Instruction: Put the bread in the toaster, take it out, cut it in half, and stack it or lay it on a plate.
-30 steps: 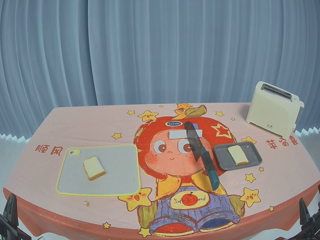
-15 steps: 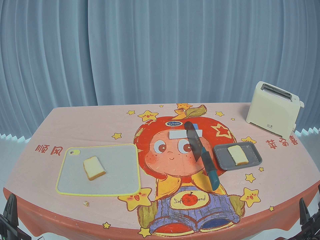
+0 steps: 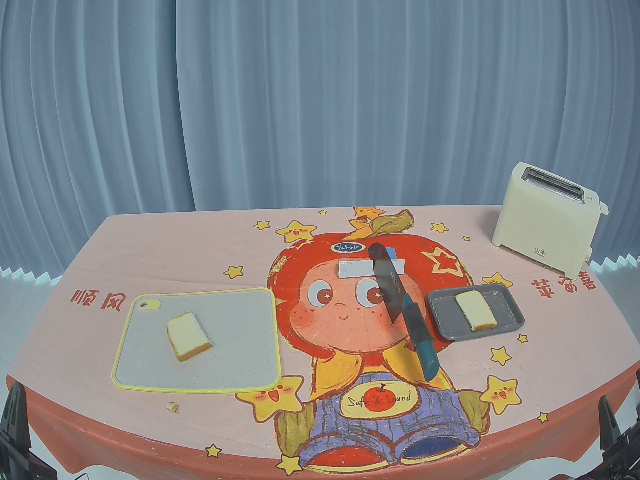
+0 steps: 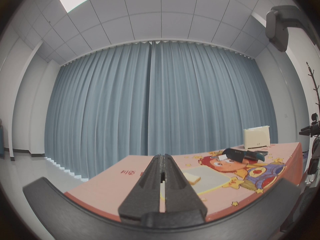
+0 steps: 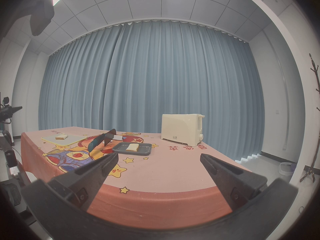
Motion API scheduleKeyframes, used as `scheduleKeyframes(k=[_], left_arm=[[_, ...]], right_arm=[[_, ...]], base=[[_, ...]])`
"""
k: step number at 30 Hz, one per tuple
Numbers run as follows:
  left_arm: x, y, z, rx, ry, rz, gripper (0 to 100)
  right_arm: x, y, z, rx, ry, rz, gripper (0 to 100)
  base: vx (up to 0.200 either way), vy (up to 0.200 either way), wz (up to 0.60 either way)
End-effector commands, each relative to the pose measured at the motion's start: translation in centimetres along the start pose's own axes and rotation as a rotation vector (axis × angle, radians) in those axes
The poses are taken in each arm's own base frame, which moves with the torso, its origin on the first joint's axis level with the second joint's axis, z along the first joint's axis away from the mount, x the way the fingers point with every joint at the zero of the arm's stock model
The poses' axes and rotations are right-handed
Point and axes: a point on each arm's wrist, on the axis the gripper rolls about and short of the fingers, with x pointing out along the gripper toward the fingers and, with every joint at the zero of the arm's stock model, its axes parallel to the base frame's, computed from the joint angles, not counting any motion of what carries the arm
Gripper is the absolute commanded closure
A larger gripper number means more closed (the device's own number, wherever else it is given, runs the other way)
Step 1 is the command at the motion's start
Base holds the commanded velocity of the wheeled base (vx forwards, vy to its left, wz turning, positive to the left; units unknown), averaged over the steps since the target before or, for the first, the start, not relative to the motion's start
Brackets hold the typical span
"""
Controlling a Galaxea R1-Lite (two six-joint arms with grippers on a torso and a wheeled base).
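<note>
One piece of bread (image 3: pixel 189 336) lies on the grey cutting board (image 3: pixel 240 361) at the table's left. Another piece of bread (image 3: pixel 476 310) rests in the dark grey tray (image 3: pixel 510 318) on the right. Between them a knife (image 3: pixel 407 311) with a teal handle lies on the cloth, blade pointing away. The cream toaster (image 3: pixel 548 218) stands at the far right corner, slots empty. My left gripper (image 4: pixel 162 160) is shut on nothing, low off the table's near left corner. My right gripper (image 5: pixel 159 159) hangs open off the near right corner, facing the tray (image 5: pixel 143 149) and toaster (image 5: pixel 182 129).
A small white card (image 3: pixel 360 268) lies under the knife's blade tip. A crumb (image 3: pixel 172 407) sits just in front of the cutting board. The table's front edge (image 3: pixel 200 435) curves round, and a blue curtain hangs behind the table.
My left gripper has shifted slightly left and a little up at the near left corner of the head view. Nothing on the table has moved.
</note>
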Motion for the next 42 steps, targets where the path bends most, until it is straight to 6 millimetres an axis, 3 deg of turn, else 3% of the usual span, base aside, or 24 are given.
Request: scheduleKeyframes(k=[1, 19, 42], left_arm=[[-0.2, 0.0, 0.5, 0.003, -0.095, 0.005, 100], [0.0, 0.0, 1.5, 0.033, -0.174, 0.018, 100], [1.3, 0.0, 1.8, 0.026, -0.094, 0.007, 100]], right_arm=[[0.0, 0.0, -0.5, 0.0, 0.0, 0.0, 0], [0.0, 0.0, -0.5, 0.0, 0.0, 0.0, 0], [0.0, 0.0, -0.5, 0.0, 0.0, 0.0, 0]], base=[[0.0, 0.0, 0.0], [0.0, 0.0, 0.0], [0.0, 0.0, 0.0]])
